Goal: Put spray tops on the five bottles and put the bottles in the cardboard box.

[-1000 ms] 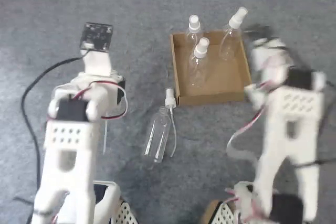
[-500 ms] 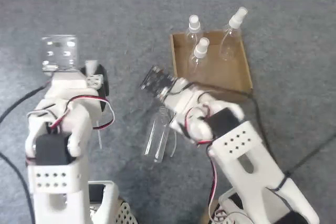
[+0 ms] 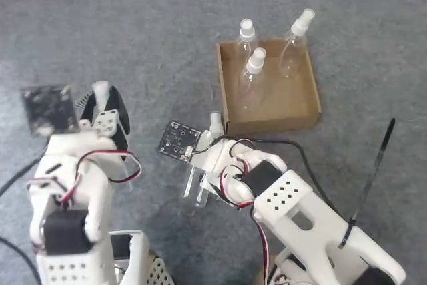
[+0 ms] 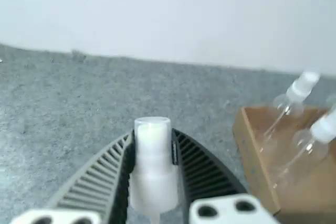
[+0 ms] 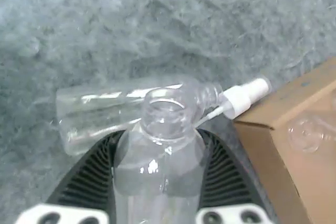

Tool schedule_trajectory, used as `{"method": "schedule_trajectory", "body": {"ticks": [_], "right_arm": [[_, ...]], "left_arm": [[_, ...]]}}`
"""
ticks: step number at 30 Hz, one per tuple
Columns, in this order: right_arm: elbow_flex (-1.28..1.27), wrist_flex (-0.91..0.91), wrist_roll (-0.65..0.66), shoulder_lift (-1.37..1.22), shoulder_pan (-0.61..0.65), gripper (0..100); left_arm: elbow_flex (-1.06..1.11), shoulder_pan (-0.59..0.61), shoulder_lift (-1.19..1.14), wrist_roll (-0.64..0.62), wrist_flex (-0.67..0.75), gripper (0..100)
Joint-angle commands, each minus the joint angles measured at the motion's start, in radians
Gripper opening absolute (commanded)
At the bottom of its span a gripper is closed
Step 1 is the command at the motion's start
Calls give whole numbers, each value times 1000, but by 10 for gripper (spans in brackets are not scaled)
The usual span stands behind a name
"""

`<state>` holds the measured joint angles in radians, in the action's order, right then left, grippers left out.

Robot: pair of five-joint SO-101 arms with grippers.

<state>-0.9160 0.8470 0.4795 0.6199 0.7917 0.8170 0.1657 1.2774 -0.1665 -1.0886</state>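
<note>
My left gripper [image 4: 152, 136] is shut on a white spray top [image 4: 152, 169], held upright above the carpet at the left [image 3: 100, 93]. My right gripper [image 5: 157, 142] is shut on a clear bottle [image 5: 157, 174] whose neck is open and has no top. Just beyond it a second clear bottle [image 5: 105, 111] lies on its side with a loose spray top [image 5: 244, 98] by its open neck, pointing at the cardboard box [image 5: 294, 135]. In the high view the right gripper [image 3: 200, 165] sits mid-table beside the box [image 3: 267, 125]. Three topped bottles [image 3: 252, 78] lean in the box.
Grey carpet [image 3: 167, 51] covers the table. The box's near corner stands close to the right gripper. A black cable [image 3: 377, 158] rises at the right. Open carpet lies between the two arms and to the far left.
The right arm swung from beside the box to mid-table and now holds the open bottle. The left arm drew back toward the left with the spray top.
</note>
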Motion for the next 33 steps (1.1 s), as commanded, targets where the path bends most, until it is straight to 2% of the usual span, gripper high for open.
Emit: {"method": "schedule_trajectory", "body": {"ticks": [1, 8, 14, 19, 24, 28, 33], "right_arm": [[-48, -136, -64, 28, 5, 5], [-110, -228, -75, 30, 10, 5], [-140, -214, -77, 140, 4, 5], [-216, -211, -77, 300, 5, 5], [-272, -216, -80, 409, 7, 5], [-290, -222, -137, 441, 8, 5], [-318, -275, -164, 447, 8, 5]], "left_arm": [[-7, 21, 95, -98, 3, 9], [-5, 23, 121, -189, 117, 9], [-5, -11, 120, -255, 203, 9], [16, -103, 120, -259, 210, 9], [44, -120, 121, -264, 242, 9], [47, -155, 121, -347, 244, 9], [76, -226, 123, -348, 245, 9]]}}
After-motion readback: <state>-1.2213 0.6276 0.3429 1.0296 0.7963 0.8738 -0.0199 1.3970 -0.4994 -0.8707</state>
